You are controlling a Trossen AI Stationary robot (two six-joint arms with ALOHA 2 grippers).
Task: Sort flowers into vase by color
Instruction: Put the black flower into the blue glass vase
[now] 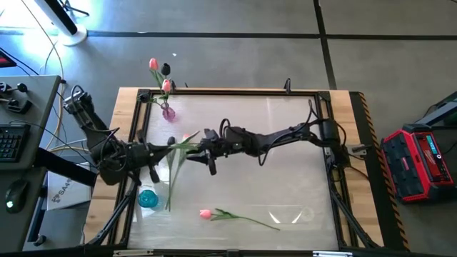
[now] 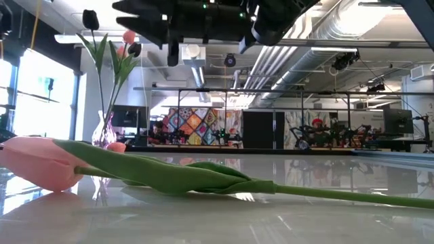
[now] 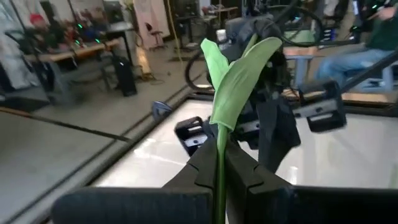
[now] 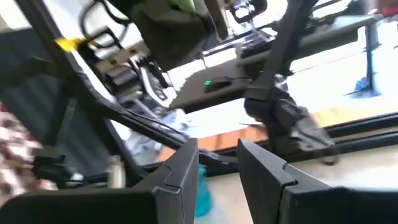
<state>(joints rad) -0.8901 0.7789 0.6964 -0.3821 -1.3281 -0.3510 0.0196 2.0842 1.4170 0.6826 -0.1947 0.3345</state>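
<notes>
My left gripper [image 1: 166, 148] is at the table's left and shut on a tulip [image 1: 171, 178]. The tulip's leaves [image 3: 233, 81] reach toward my right gripper [image 1: 202, 148]. That gripper stands close by with its fingers [image 4: 180, 171] apart and nothing between them. A second pink tulip [image 1: 206, 213] lies flat on the table near the front edge, close to the camera in the low view [image 2: 41, 163]. A clear pinkish vase [image 1: 168, 111] at the far left holds pink and dark tulips [image 2: 125, 41]. A blue vase [image 1: 148, 198] stands at the near left. My left gripper pinches the tulip's thin green stem [image 3: 219, 163] between its two fingers, just below the leaves. The fingers come about level from the table's left and point along the stem. The long lower stem [image 1: 170, 196] runs back between the fingers toward my left arm, and the leaves stick out ahead.
A raised frame [image 1: 235, 91] runs round the glossy table top. Beyond the left edge a side desk holds a keyboard [image 1: 8, 143] and a mouse. A red and black case [image 1: 421, 160] sits beyond the right edge.
</notes>
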